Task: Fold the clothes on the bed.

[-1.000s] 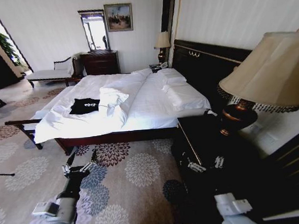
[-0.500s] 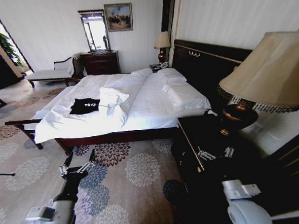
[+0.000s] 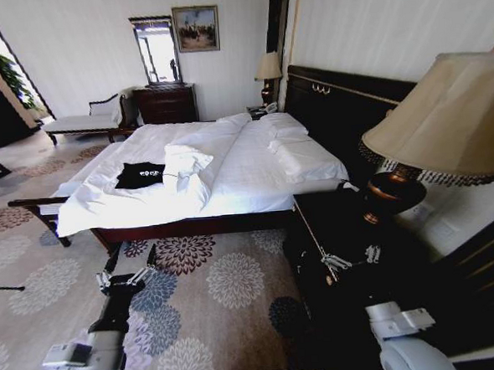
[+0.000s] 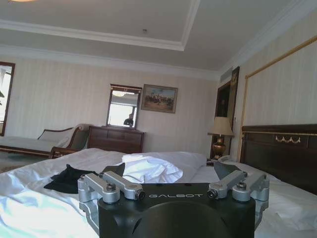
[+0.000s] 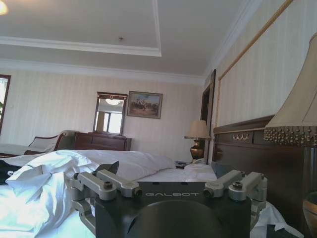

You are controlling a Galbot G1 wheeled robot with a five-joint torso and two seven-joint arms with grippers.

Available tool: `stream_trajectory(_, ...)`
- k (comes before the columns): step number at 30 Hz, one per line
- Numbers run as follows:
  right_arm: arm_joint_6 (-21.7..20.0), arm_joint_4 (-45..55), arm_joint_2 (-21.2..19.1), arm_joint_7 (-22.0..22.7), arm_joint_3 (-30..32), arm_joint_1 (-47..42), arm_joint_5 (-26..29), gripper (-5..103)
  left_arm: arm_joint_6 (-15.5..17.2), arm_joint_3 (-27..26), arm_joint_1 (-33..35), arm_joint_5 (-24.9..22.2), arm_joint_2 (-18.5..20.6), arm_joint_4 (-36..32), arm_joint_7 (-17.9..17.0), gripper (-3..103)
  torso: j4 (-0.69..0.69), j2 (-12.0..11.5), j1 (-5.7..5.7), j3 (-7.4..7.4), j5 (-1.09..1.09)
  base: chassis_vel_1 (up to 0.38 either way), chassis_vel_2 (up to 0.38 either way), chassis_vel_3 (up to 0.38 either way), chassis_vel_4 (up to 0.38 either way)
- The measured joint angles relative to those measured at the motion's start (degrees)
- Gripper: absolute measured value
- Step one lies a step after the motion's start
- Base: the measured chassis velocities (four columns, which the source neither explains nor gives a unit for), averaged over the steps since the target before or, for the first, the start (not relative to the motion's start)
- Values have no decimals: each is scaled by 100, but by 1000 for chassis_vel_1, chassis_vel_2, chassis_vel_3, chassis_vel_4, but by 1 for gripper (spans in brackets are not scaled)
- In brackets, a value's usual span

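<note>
A black T-shirt (image 3: 140,175) with white chest lettering lies flat on the white duvet (image 3: 147,199) near the foot of a large bed (image 3: 254,163), just beside a bunched fold of the white bedding (image 3: 185,160). The bed stands against a dark headboard (image 3: 343,104) with gold trim, white pillows (image 3: 287,132) lined up at its head.

The robot stands on a floral-patterned carpet (image 3: 228,283) well apart from the bed. Its left gripper (image 3: 127,274) hangs low over the carpet, short of the bed's dark wooden frame, fingers spread and holding nothing. Its right gripper (image 3: 350,259) hovers in front of a dark nightstand (image 3: 333,222) at the bedside, fingers likewise released and empty. A table lamp (image 3: 444,122) with a fringed beige shade stands on the nightstand, close to the camera.

From the left wrist, the left gripper (image 4: 173,186) faces across the mattress, the T-shirt (image 4: 67,178) a dark shape on the white sheets. From the right wrist, the right gripper (image 5: 168,186) looks over the rumpled duvet (image 5: 39,193) toward the headboard (image 5: 252,153).

Against the far wall stand a dark dresser (image 3: 166,103) with a mirror (image 3: 157,52), a framed painting (image 3: 195,29) and a cushioned bench (image 3: 84,121).
</note>
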Motion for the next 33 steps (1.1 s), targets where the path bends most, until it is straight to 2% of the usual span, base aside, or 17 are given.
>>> stream_trajectory(33, 181, -21, 404, -76, -3, -59, -315, 100, -110, 10, -148, -7, 113, 227, -80, 100, 0, 0, 1, 0, 1, -22, 18, 22, -21)
